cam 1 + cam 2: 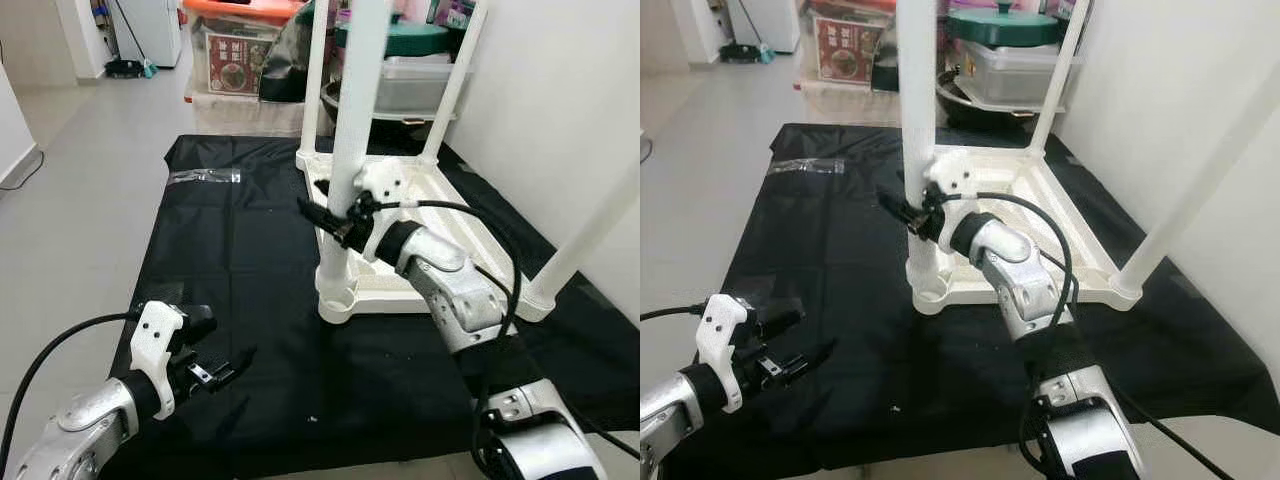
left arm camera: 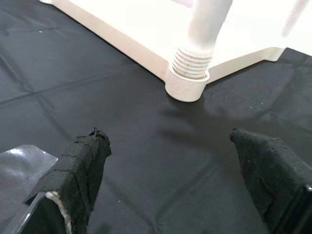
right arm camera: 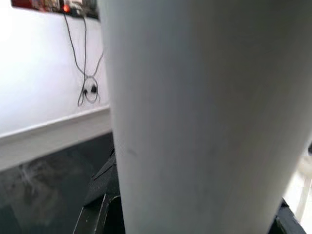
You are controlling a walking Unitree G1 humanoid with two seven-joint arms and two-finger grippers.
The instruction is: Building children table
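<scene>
A white children's table lies upside down on a black sheet, with its white legs pointing up. My right gripper is shut on the near-left leg, about a third of the way up. That leg passes between the black fingers in the right wrist view. Its threaded end sits in the corner socket, with several threads showing above the rim. My left gripper hovers low over the sheet at the front left, open and holding nothing; its fingertips point toward the socket.
Three more legs stand at the other corners, the near-right one leaning by the white wall. A clear plastic bag lies on the sheet's far left. Storage boxes and pots crowd behind the table. Grey floor lies to the left.
</scene>
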